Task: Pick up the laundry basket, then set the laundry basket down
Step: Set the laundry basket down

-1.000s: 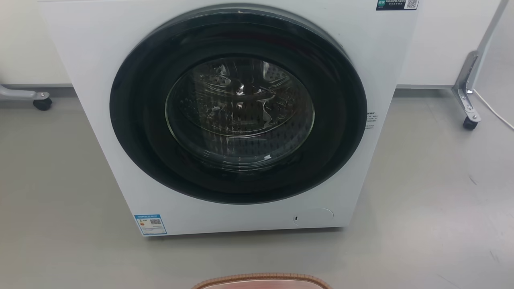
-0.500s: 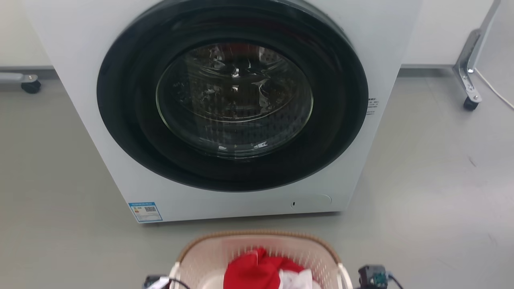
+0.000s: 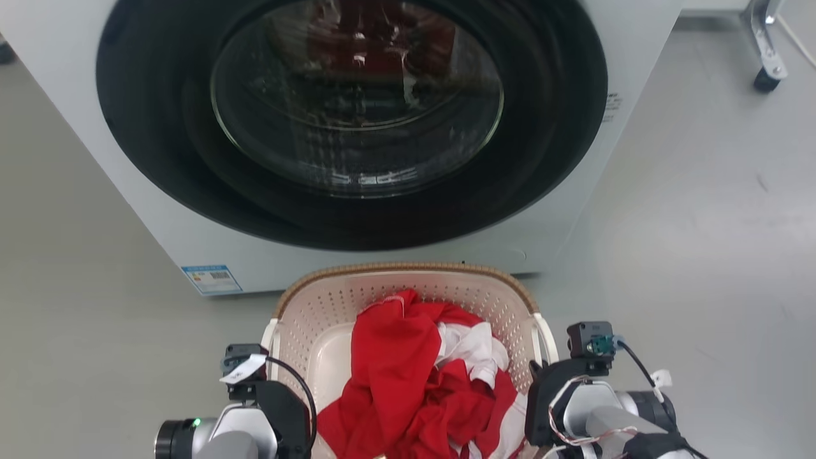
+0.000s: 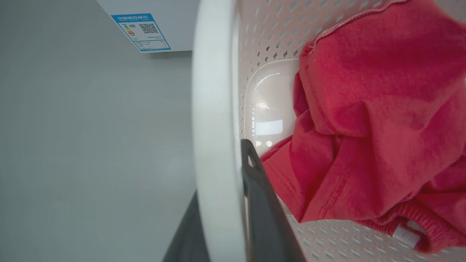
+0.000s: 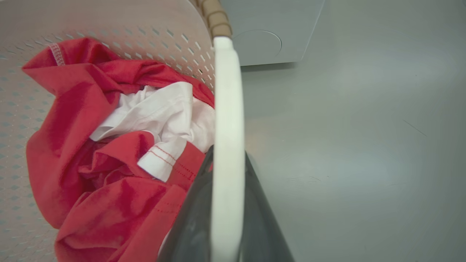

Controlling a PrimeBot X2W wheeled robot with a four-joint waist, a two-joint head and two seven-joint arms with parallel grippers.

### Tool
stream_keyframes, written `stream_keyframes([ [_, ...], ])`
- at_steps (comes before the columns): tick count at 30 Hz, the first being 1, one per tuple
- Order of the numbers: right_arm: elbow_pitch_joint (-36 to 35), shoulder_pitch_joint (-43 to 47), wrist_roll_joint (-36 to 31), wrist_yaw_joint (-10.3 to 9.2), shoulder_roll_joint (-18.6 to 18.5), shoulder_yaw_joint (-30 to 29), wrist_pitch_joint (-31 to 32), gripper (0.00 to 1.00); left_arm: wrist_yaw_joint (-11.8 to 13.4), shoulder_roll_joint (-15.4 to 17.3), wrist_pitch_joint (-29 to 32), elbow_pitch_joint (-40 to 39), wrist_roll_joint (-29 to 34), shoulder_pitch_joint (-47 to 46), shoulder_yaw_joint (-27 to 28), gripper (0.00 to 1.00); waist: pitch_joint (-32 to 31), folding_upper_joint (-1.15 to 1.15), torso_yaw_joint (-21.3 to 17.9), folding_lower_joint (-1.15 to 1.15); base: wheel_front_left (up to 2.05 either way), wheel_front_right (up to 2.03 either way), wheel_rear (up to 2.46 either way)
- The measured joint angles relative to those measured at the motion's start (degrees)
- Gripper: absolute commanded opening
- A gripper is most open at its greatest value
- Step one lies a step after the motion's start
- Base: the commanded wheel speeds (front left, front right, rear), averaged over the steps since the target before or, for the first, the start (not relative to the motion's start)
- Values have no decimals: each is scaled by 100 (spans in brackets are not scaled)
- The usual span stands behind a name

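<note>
The laundry basket (image 3: pixel 319 312), cream, perforated, with a brown woven-look rim, sits low in the head view, right in front of the washer. Red clothes (image 3: pixel 395 363) and a white garment (image 3: pixel 472 344) lie in it. My left gripper (image 3: pixel 275 357) is at its left white handle (image 4: pixel 214 91). In the left wrist view, the left gripper (image 4: pixel 222 203) has a dark finger on each side of the handle. My right gripper (image 5: pixel 229 171) clamps the right handle (image 5: pixel 227 91) the same way, beside the basket's right side (image 3: pixel 542 370). Whether the basket touches the floor I cannot tell.
The white washing machine (image 3: pixel 637 38) with its round dark door (image 3: pixel 357 115) stands directly behind the basket, very close. A blue label (image 3: pixel 210 278) is on its lower left corner. A metal leg with a caster (image 3: pixel 765 70) stands at the far right. Grey floor (image 3: pixel 701 255) lies on both sides.
The head camera has tilted down, bringing the basket and both grippers up from the bottom edge. The basket's rim now overlaps the washer's lower front; half a second ago floor showed between them.
</note>
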Motion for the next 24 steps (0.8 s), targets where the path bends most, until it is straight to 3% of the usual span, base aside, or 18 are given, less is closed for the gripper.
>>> stream_keyframes([
  [24,205,-1310,-93,0,-35,-41,-112,0,104,14,42,-105,30,-1091,-25,0,2103,1,37,0,0,0,0],
])
